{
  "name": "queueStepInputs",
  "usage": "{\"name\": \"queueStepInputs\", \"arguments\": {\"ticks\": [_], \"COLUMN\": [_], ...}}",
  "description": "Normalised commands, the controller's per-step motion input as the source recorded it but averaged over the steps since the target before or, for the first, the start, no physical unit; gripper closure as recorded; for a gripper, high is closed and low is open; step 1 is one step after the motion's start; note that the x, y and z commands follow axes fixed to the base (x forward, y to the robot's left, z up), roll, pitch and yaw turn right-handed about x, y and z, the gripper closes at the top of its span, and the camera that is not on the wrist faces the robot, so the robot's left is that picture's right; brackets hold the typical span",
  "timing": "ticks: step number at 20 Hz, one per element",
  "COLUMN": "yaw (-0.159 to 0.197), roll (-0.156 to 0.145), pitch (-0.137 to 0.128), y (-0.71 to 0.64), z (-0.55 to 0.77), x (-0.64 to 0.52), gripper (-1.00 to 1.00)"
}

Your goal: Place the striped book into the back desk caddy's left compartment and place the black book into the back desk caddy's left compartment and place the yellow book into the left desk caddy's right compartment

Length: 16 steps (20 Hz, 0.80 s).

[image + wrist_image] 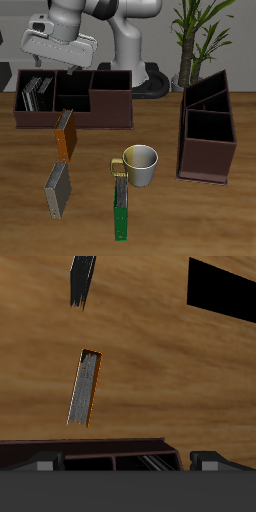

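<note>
Now hovering in the upper left of the exterior view, hand [70, 66] released and empty, fingers [45, 463] spread wide apart in the wrist view, just above the back desk caddy [72, 119]. Directly under the hand, the caddy's dark rim [110, 444]. In that caddy's left compartment, at the far left of the frame, what seems to be the striped book [36, 94], leaning, with dark and pale bands; cannot tell whether one book or two stand there.

Just in front of the caddy, standing upright on the table [200, 225], the yellow book [66, 134], orange-edged, also seen from the wrist [85, 387]. Nearer the lower left of the frame, well apart from the caddy, a dark grey book [57, 189], its end visible from the wrist too [81, 281].

At lower centre, a green book [121, 205], with a white mug [142, 166] touching or just beside its far end. At the right of the frame, the left desk caddy [205, 160], all compartments holding nothing. Behind it, a potted plant [195, 30]
</note>
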Motion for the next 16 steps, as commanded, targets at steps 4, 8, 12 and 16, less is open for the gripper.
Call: {"name": "queueStepInputs", "arguments": {"ticks": [4, 8, 12, 16], "yaw": [0.042, -0.042, -0.115, 0.004], "roll": [0.129, 0.206, 0.057, -0.046], "pitch": [0.003, 0.002, 0.004, -0.027], "y": [0.31, 0.22, -0.16, 0.0], "z": [-0.04, 0.05, 0.18, 0.06], "x": [0.25, 0.23, 0.34, 0.14], "gripper": [-1.0, -1.0, -1.0, -1.0]}}
